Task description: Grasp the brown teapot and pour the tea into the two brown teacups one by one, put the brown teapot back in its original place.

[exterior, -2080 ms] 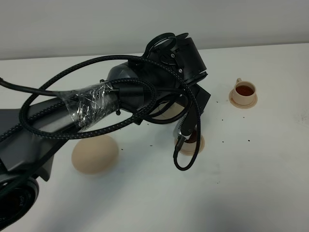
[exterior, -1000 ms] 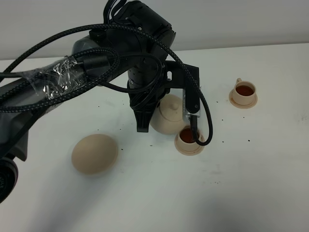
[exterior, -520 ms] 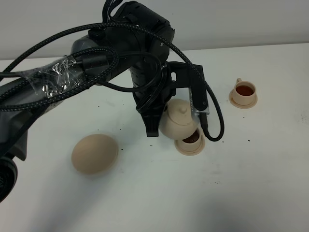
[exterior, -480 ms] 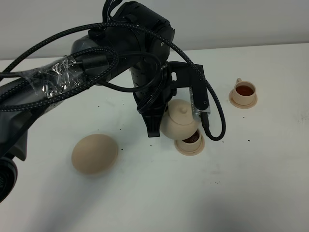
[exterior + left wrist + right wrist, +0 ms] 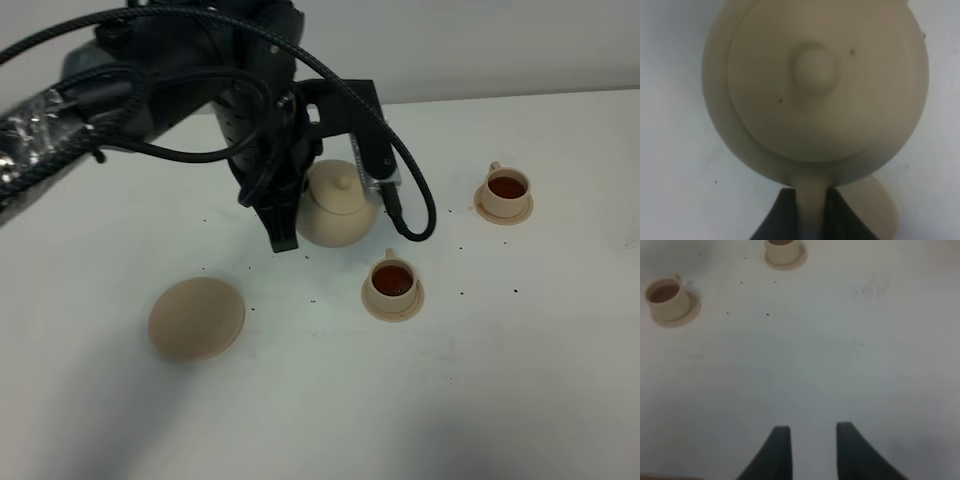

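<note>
You see the squat round pale tan ceramic teapot [image 5: 338,206] with its knobbed lid upright, held above the white table [image 5: 520,380] by the left gripper [image 5: 807,212] — its two dark fingers [image 5: 777,217] pinch the loop handle from both sides. In the high view the teapot hangs between the flat round tan saucer [image 5: 197,319] at the left front and the nearer small tan teacup [image 5: 392,283], apart from both. This teacup stands on its own small saucer [image 5: 392,303] and holds dark red tea. The farther small tan teacup [image 5: 505,189] at the right also holds tea, on its saucer. The right gripper [image 5: 810,450] is spread wide over bare table — nothing is between its fingers, and both teacups are well away from it.
</note>
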You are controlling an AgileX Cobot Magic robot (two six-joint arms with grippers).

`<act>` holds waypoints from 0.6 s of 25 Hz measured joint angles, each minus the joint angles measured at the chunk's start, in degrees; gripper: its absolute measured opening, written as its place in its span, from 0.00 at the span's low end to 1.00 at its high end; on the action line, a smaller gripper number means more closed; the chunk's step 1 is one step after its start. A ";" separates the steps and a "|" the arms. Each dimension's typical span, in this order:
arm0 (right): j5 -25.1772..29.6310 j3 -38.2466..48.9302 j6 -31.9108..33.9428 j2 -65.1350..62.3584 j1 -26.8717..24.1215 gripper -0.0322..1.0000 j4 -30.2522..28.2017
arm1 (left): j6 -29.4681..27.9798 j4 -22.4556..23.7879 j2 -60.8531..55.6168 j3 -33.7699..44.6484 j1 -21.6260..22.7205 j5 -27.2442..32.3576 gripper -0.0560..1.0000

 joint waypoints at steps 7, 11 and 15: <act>0.00 0.00 0.00 0.00 0.00 0.26 0.00 | -0.21 -0.42 -9.07 13.58 5.70 -2.34 0.17; 0.00 0.00 0.00 0.00 0.00 0.26 0.00 | -1.42 -1.93 -12.84 22.42 8.47 -10.09 0.17; 0.00 0.00 0.00 0.00 0.00 0.26 0.00 | -3.25 -2.67 -14.84 28.46 10.22 -15.29 0.17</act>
